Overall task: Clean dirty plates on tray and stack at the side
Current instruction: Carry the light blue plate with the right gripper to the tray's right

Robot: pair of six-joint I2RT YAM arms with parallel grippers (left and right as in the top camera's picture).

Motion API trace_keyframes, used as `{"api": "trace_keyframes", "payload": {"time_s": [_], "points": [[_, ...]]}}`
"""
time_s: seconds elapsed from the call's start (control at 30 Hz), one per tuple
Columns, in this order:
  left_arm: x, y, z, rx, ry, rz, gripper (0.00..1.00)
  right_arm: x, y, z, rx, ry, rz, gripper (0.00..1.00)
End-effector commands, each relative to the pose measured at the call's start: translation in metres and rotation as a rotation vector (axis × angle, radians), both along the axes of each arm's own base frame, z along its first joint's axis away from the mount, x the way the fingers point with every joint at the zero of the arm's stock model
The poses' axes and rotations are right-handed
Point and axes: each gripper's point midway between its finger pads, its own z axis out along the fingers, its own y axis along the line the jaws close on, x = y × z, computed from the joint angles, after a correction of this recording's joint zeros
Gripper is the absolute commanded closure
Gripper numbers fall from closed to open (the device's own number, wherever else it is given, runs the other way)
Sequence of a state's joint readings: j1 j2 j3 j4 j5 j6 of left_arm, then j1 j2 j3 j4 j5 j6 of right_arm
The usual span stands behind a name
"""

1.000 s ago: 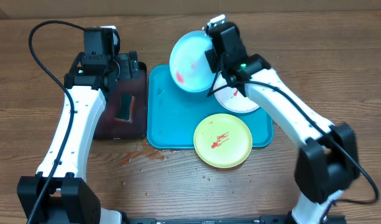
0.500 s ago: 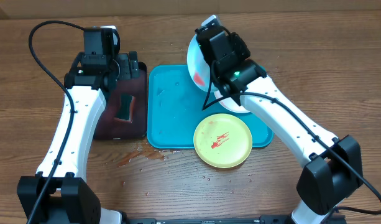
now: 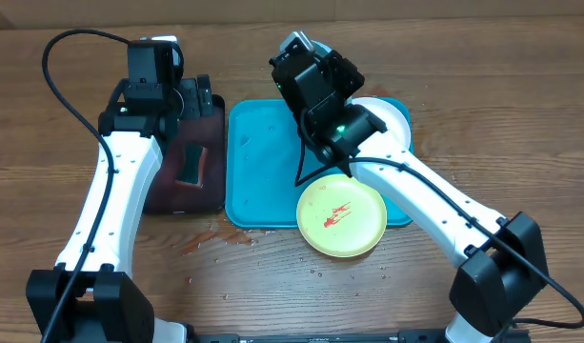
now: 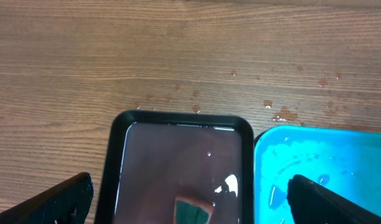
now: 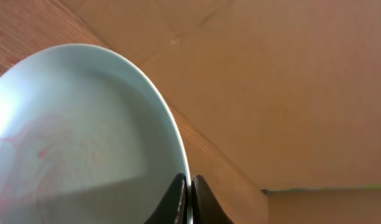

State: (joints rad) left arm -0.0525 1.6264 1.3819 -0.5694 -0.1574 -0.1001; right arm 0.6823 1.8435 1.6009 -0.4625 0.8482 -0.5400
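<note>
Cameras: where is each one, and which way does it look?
Overhead: above the table, looking down at blue tray, black tray, left arm, right arm.
Left wrist: on the left arm, facing down at the black tray; open fingers show.
Right wrist: on the right arm, looking along the light blue plate; fingers pinch its rim.
Shared: overhead and left wrist show both trays.

Smeared light blue plate [image 5: 84, 137] is tilting on edge aloft; white plate [image 3: 387, 119] is sitting in turquoise tray [image 3: 258, 162]; green plate [image 3: 341, 215] is overhanging its rim.
</note>
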Motion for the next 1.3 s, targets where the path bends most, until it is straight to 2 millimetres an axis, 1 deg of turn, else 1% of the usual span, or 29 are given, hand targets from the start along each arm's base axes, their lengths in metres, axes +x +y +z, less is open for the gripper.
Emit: {"api": "trace_keyframes", "payload": {"time_s": [0.0,0.1,0.17,0.3,0.47,0.57,0.67,0.9,0.97,1.07,1.27], "points": [[0.004,0.002,0.022,0.017,-0.056,-0.005,0.00,0.002,-0.003,0.018,-0.055,-0.043,-0.014,0.96],[0.005,0.002,0.023,0.017,-0.061,-0.005,0.00,0.006,-0.007,0.023,-0.129,-0.071,-0.040,0.96],[0.005,0.002,0.023,0.017,-0.061,-0.005,0.00,0.007,-0.006,0.028,-0.158,-0.083,-0.036,0.96],[0.005,0.002,0.023,0.017,-0.061,-0.005,0.00,0.005,0.007,0.034,-0.194,-0.096,0.008,0.96],[0.005,0.002,0.023,0.017,-0.061,-0.005,0.00,-0.004,0.029,0.032,-0.218,-0.085,0.083,0.96],[0.005,0.002,0.023,0.017,-0.061,-0.005,0.00,-0.008,0.041,0.025,-0.222,-0.070,0.133,0.96],[0.005,0.002,0.023,0.017,-0.061,-0.005,0.00,-0.012,0.050,0.014,-0.256,-0.050,0.182,0.96],[0.005,0.002,0.023,0.017,-0.061,-0.005,0.00,-0.020,0.064,-0.016,-0.391,-0.019,0.292,0.96],[0.005,0.002,0.023,0.017,-0.060,-0.005,0.00,-0.021,0.065,-0.021,-0.433,-0.025,0.309,0.96],[0.005,0.002,0.023,0.016,-0.062,-0.005,0.00,-0.021,0.064,-0.024,-0.469,-0.037,0.311,0.96],[0.005,0.001,0.023,0.014,-0.065,-0.007,0.00,-0.021,0.067,-0.025,-0.458,-0.036,0.328,0.96]]}}
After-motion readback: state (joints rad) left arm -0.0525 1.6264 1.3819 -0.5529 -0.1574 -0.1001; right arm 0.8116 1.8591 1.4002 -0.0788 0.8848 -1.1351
